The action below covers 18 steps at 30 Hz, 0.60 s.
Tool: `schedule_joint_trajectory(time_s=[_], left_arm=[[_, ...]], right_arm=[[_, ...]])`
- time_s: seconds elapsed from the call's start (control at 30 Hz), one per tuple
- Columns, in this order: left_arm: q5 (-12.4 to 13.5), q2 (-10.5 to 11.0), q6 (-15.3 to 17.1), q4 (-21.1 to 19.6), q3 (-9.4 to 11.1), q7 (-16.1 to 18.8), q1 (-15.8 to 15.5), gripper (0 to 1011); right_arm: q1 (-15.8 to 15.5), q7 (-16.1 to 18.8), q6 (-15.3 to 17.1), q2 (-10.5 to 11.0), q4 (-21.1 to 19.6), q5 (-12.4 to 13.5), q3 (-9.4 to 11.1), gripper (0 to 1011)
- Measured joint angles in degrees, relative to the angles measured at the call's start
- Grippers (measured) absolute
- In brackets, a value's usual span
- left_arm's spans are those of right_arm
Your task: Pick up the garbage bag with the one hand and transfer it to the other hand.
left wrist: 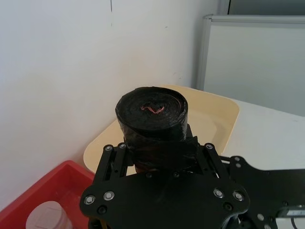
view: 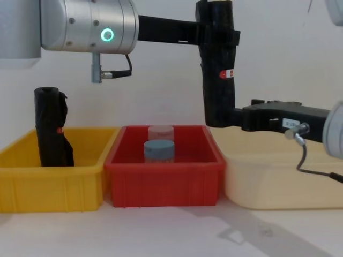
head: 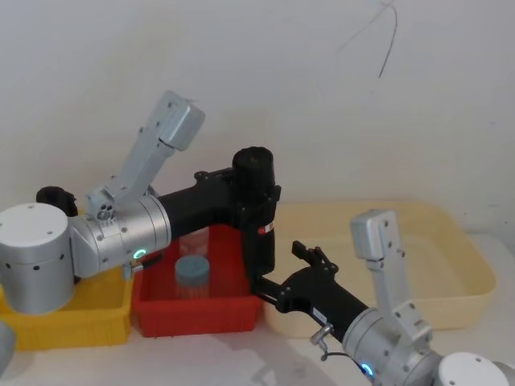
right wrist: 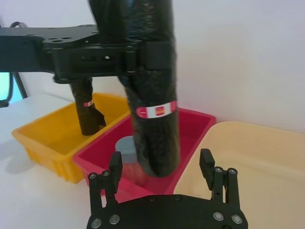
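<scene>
Between the fingers of the left gripper (view: 217, 33), the garbage bag (view: 218, 91) is clamped near its upper end and hangs upright, clear above the red bin (view: 161, 171) below that gripper; directly ahead of the right gripper (right wrist: 161, 156), whose fingers stand apart, the roll's lower end sits centred on the gap, with the red-and-white sticker (right wrist: 156, 111) above the fingertips; those fingers do not yet flank the roll.

Step in hand, by judgement: taking the bag into the receiving gripper. Procedure: advance the right gripper until the roll lies deep between both fingers, not at the tips; grip well below the left gripper so the two do not collide; close fully on the roll; release the left clamp only once the right grip is firm, since a smooth plastic roll may slip and drop into the bin beneath.
</scene>
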Motion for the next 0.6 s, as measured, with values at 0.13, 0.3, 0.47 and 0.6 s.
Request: schedule_joint_trajectory(time_s=[0.13, 0.3, 0.47, 0.6], left_arm=[[-0.37, -0.19, -0.27, 0.37, 0.03, 0.08, 0.12, 527], [-0.9, -0.35, -0.49, 0.87, 0.19, 0.16, 0.26, 527], [-1.33, -0.33, -0.5, 1.18, 0.42, 0.06, 0.29, 527], [-1.67, -0.21, -0.39, 1.28, 0.66, -0.28, 0.29, 527]], right_arm=[[0.37, 0.1, 0.08, -0.28, 0.3, -0.52, -0.55, 1000], [1.03, 0.09, 0.1, -0.98, 1.03, -1.17, -1.23, 1000], [1.63, -0.23, 0.05, -1.69, 1.73, -1.69, -1.45, 1000], [2.23, -0.73, -0.11, -2.38, 2.57, -2.11, -1.42, 1000]])
